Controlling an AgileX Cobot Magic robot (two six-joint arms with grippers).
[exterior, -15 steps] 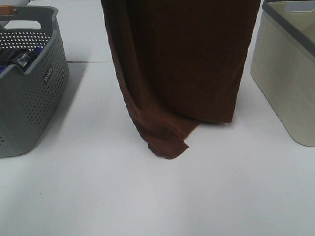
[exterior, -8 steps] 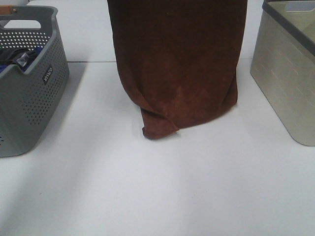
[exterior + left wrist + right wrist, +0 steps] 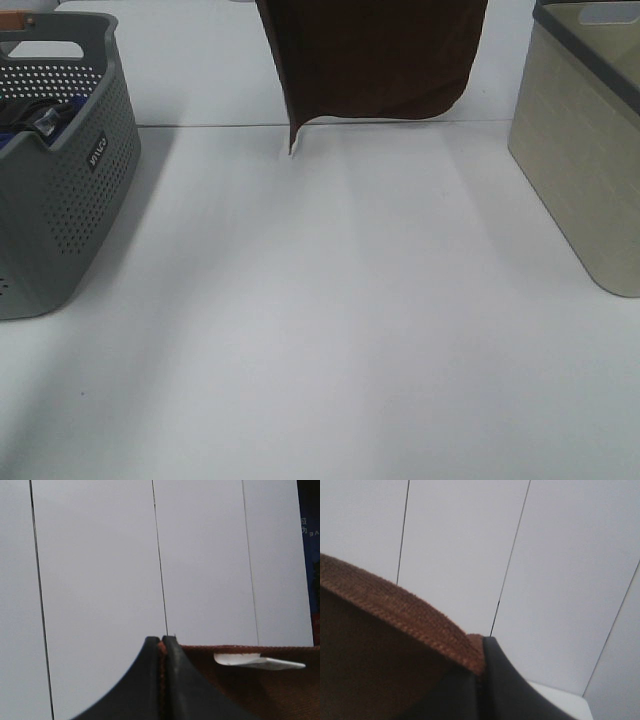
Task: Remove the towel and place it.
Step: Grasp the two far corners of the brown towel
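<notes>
Left pincer (image 3: 162,641), right pincer (image 3: 481,652) (both closed)

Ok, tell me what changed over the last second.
The towel went up: its lower end, which was bunched on the table, now hangs clear of it. The left gripper and right gripper are shut on its hem. The grey basket and beige bin stayed put.

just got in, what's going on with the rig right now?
Both arms hold a brown towel by its top hem, the left gripper and right gripper each shut on it. It hangs spread between them, lower edge apparently clear of the white table. A grey basket stands on the left, a beige bin on the right.
</notes>
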